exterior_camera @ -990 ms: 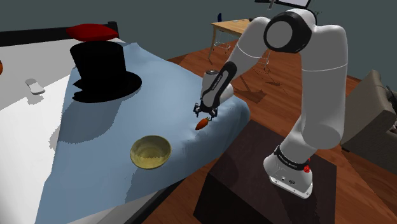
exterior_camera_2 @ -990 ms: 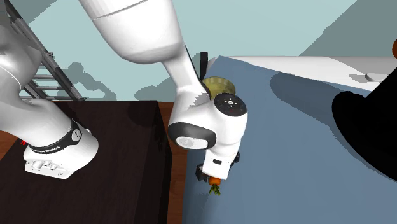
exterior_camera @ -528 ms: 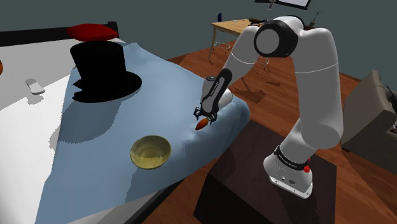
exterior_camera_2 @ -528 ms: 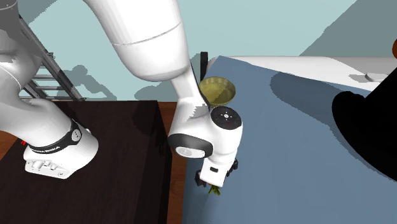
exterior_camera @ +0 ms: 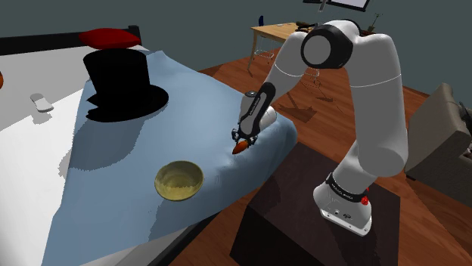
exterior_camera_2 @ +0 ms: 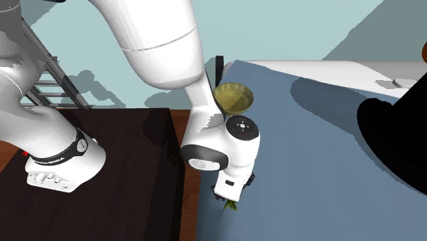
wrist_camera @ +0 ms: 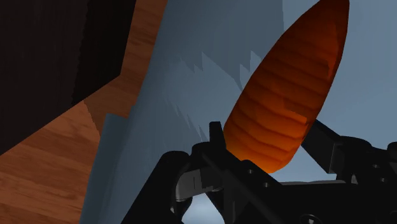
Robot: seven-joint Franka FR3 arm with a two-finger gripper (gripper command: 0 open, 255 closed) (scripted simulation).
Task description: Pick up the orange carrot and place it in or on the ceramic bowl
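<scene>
gripper (exterior_camera: 241,141) clamped on orange carrot (wrist_camera: 286,95) | carrot tip points away from gripper, over blue bedspread (exterior_camera: 144,140) | yellow-green bowl (exterior_camera: 178,168) well apart

Bare blue bedcover (exterior_camera: 208,125) stretches from the yellow-green round bowl (exterior_camera: 178,181) toward the shoulder view's right; a tall black top hat (exterior_camera: 119,79) stands well beyond, far left.
</scene>
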